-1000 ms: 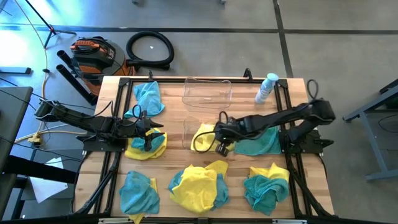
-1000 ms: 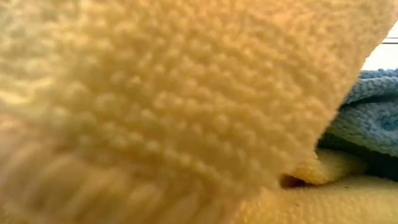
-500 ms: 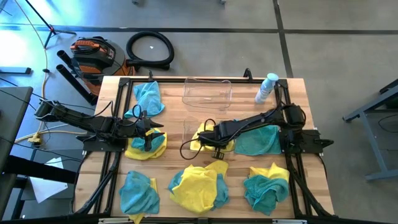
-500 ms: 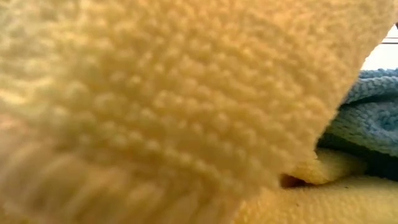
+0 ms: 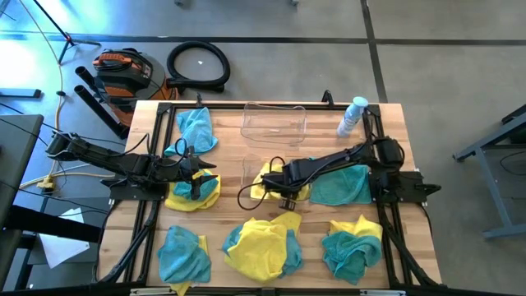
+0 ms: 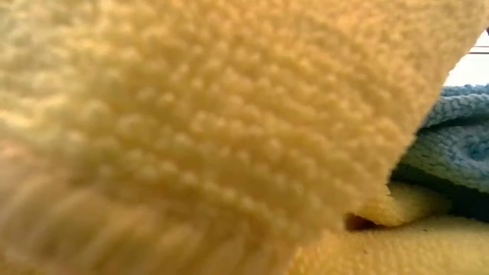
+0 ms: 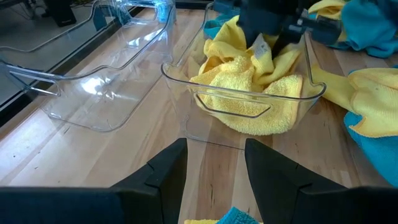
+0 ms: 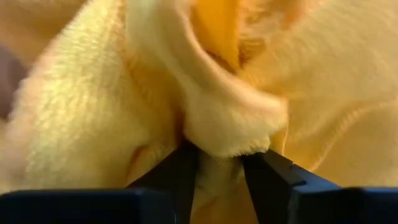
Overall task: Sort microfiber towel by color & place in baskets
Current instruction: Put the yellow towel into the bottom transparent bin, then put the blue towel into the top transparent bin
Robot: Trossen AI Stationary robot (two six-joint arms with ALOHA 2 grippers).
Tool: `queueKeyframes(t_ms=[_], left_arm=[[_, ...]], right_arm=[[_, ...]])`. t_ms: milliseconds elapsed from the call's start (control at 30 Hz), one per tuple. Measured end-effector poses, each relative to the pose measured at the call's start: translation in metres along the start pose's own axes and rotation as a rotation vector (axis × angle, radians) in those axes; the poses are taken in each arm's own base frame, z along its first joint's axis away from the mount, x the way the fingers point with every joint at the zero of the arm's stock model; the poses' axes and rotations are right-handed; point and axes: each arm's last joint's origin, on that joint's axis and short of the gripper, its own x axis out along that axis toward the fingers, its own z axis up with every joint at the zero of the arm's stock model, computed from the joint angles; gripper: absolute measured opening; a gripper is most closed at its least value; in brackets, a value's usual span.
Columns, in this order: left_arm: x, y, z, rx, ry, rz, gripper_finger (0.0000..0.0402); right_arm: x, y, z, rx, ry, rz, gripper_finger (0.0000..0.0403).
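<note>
A yellow microfiber towel (image 5: 265,175) lies bunched in the near clear basket (image 5: 249,167), and shows in the left wrist view as the towel (image 7: 249,102) behind the basket's rim (image 7: 180,78). My right gripper (image 8: 227,169) points down into that basket, open, with a raised fold of the towel between its fingers. The far basket (image 5: 274,122) holds nothing. My left gripper (image 7: 214,171) waits open at the table's left, above another yellow towel (image 5: 193,197). A yellow towel (image 6: 191,114) right at the lens fills the low view. My right gripper comes from above, pointing down, one finger (image 8: 183,171) on each side of a raised fold (image 8: 230,134) of the yellow towel. The fold fills the gap and touches both fingers' inner sides. The towel rests in the near basket and is not lifted.
Teal towels (image 5: 341,189) lie at the far left (image 5: 197,127), beside the right arm, at the near left (image 5: 182,252) and near right (image 5: 352,244). A yellow towel over a teal one (image 5: 263,245) lies near the front edge. A small bottle (image 5: 352,115) stands far right.
My right arm has sunk down, lowering its gripper into the near basket. The yellow towel now lies bunched inside that basket. In the last half second the arm has moved.
</note>
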Motion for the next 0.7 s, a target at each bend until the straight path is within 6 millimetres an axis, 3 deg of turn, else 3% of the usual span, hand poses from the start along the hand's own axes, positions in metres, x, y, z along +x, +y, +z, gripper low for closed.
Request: queueKeyframes(t_ms=[333,467,567,700], left_arm=[[0.0,0.0,0.0,-0.001,0.0,0.0,0.0152],[0.0,0.0,0.0,-0.01,-0.001,0.0,0.0152],[0.0,0.0,0.0,-0.047,0.0,0.0,0.0152],[0.0,0.0,0.0,-0.052,-0.001,0.0,0.0152]], right_arm=[[-0.081,-0.014,-0.015,0.106,-0.251,-0.018,0.0129],[-0.109,-0.006,-0.033,0.08,-0.379,-0.075,0.0129],[-0.112,-0.001,-0.056,0.086,-0.479,-0.069,0.0129],[-0.097,-0.002,-0.098,0.164,-0.591,0.044,0.0129]])
